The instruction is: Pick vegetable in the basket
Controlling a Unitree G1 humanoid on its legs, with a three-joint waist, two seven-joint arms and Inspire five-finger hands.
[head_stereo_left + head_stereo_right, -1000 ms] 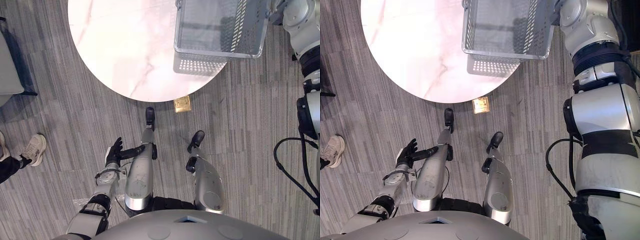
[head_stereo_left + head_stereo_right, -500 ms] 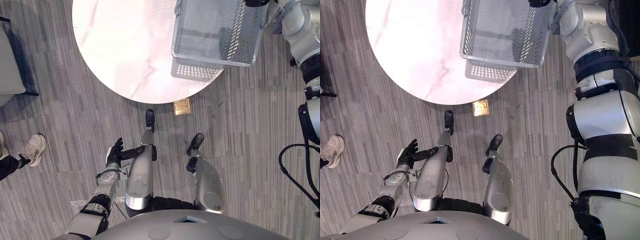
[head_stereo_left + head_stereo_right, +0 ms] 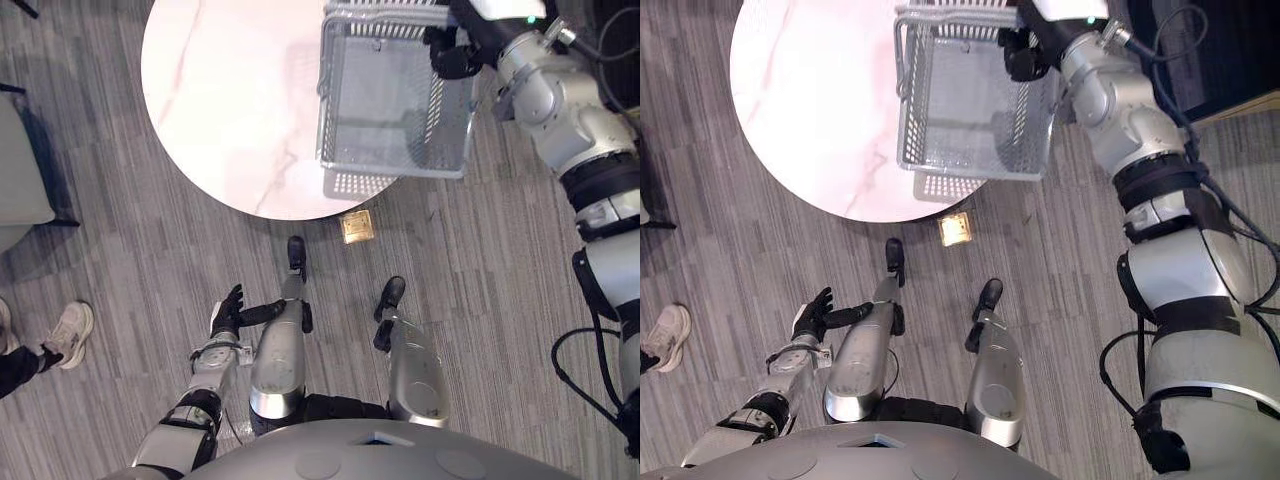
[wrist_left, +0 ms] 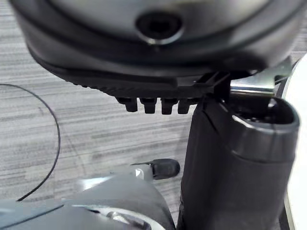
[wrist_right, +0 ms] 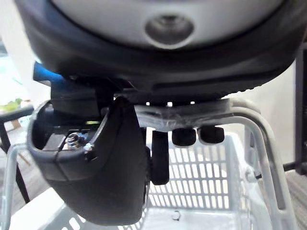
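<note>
- The right hand [image 3: 450, 52] has its fingers curled round the handle [image 5: 254, 120] of the basket [image 3: 390, 110].
- The basket is pale grey, rectangular, with slotted walls and a perforated floor that lies bare to view.
- It hangs over the near edge of the round white marbled counter [image 3: 220, 90], part of it jutting above the striped grey floor [image 3: 100, 250].
- The left hand [image 3: 228, 308] is low by the leg, fingers loosely spread.
</note>
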